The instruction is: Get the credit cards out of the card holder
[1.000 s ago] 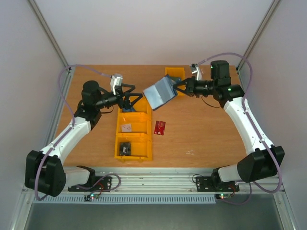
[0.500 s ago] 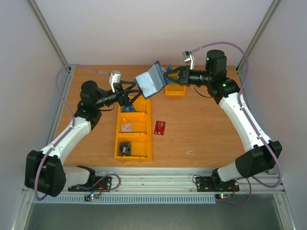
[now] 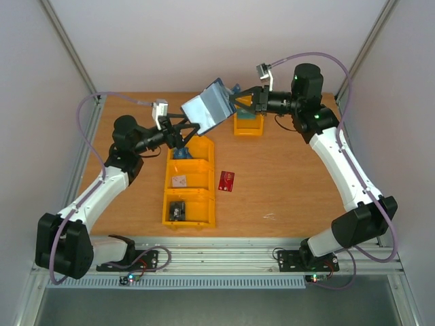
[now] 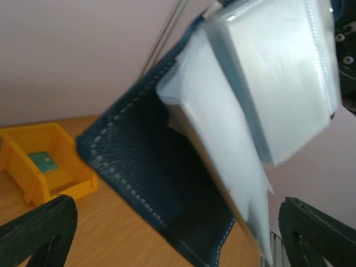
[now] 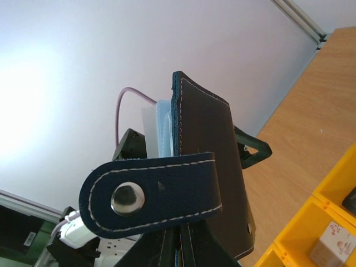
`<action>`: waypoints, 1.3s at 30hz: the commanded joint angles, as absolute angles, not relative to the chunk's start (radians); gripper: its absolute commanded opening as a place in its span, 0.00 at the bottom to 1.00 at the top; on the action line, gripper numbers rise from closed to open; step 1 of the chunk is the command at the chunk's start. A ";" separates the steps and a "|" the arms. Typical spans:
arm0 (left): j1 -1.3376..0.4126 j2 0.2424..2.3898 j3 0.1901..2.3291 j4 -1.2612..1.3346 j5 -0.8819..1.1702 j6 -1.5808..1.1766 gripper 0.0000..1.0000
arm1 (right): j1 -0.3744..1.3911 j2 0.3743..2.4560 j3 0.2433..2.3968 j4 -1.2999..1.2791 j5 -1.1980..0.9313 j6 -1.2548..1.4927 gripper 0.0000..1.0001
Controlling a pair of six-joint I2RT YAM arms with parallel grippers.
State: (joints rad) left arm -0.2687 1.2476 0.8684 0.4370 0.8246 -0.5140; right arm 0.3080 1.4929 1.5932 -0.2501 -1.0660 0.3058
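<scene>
Your right gripper [image 3: 235, 104] has the card holder [image 3: 207, 109] up in the air above the far end of the long yellow bin [image 3: 191, 185], left of the small yellow bin [image 3: 248, 125]. The jaws are pressed together on the wallet's right-hand edge. In the right wrist view the snap strap [image 5: 150, 192] lies across just above the fingers, and the dark cover stands up behind it.

The card holder hangs open and tilted. Its long axis runs from far-right down to near-left, and the low corner points toward your left arm. The pale inner face is turned up toward the overhead camera. From the left wrist you see the navy stitched cover [image 4: 147, 183] folded back and the clear sleeves [image 4: 267, 89] fanned out from it. Whether any card sits in the sleeves cannot be told.

Your left gripper [image 3: 195, 134] is spread as wide as it goes and holds nothing. Its fingers [image 4: 39, 228] stand to either side of the wallet's lower edge, and neither touches it.

A red card [image 3: 227, 180] lies flat on the table [image 3: 285, 176], just right of the long bin. A teal card [image 4: 42, 161] rests in the small bin.
</scene>
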 commanded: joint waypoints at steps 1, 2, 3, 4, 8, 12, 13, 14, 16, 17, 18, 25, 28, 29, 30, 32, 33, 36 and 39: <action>-0.247 1.228 0.872 0.504 0.807 -0.556 0.99 | 0.317 1.500 1.643 -0.196 -1.108 0.330 0.01; -0.247 1.230 0.879 0.516 0.842 -0.556 0.99 | 0.316 1.501 1.642 -0.183 -1.114 0.341 0.01; -0.252 1.232 0.889 0.530 0.875 -0.549 0.99 | 0.317 1.504 1.639 -0.161 -1.118 0.353 0.01; -0.264 1.238 0.900 0.538 0.905 -0.542 0.99 | 0.317 1.506 1.636 -0.151 -1.119 0.361 0.01; -0.320 1.253 0.927 0.568 0.925 -0.496 0.99 | 0.332 1.513 1.616 -0.104 -1.126 0.364 0.01; -0.317 1.259 0.938 0.564 0.817 -0.498 0.93 | 0.345 1.500 1.582 -0.026 -1.164 0.381 0.01; -0.315 1.259 0.943 0.573 0.820 -0.496 0.87 | 0.345 1.497 1.576 -0.021 -1.171 0.375 0.01; -0.315 1.259 0.948 0.582 0.837 -0.501 0.80 | 0.345 1.494 1.572 -0.021 -1.179 0.368 0.01; -0.318 1.258 0.958 0.613 0.899 -0.515 0.56 | 0.345 1.493 1.559 -0.028 -1.190 0.354 0.01; -0.320 1.255 0.960 0.619 0.918 -0.523 0.41 | 0.344 1.492 1.556 -0.044 -1.188 0.339 0.01; -0.320 1.249 0.959 0.614 0.921 -0.524 0.27 | 0.344 1.492 1.554 -0.073 -1.181 0.314 0.01; -0.323 1.204 0.944 0.539 0.890 -0.457 0.00 | 0.345 1.489 1.629 -0.489 -0.997 0.002 0.48; -0.325 1.190 0.938 0.518 0.884 -0.428 0.00 | 0.358 1.489 1.645 -0.535 -0.987 -0.087 0.54; -0.325 1.188 0.936 0.519 0.889 -0.424 0.00 | 0.369 1.485 1.644 -0.539 -0.973 -0.111 0.54; -0.326 1.185 0.934 0.524 0.899 -0.422 0.00 | 0.379 1.480 1.644 -0.546 -0.949 -0.133 0.54; -0.327 1.182 0.930 0.533 0.925 -0.415 0.00 | 0.394 1.476 1.646 -0.568 -0.897 -0.172 0.52; -0.328 1.180 0.929 0.537 0.937 -0.410 0.00 | 0.399 1.475 1.647 -0.576 -0.881 -0.185 0.51; -0.330 1.175 0.927 0.537 0.955 -0.387 0.00 | 0.409 1.474 1.648 -0.577 -0.864 -0.199 0.49; -0.334 1.174 0.926 0.538 0.946 -0.373 0.00 | 0.429 1.479 1.653 -0.570 -0.886 -0.216 0.53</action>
